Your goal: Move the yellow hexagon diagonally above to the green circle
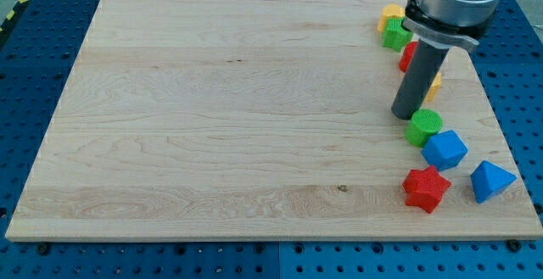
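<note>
While my tip (407, 114) sits just far-left of the green circle (423, 126), the yellow hexagon (435, 85) hides behind the rod, no pincer in sight.

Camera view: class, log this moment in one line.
my tip | just above green circle | yellow hexagon mostly hidden behind rod | blue block beside circle

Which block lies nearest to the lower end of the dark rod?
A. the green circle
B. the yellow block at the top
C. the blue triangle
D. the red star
A: my tip ends just up and to the view's left of the green circle, the other blocks lying farther away.
</note>
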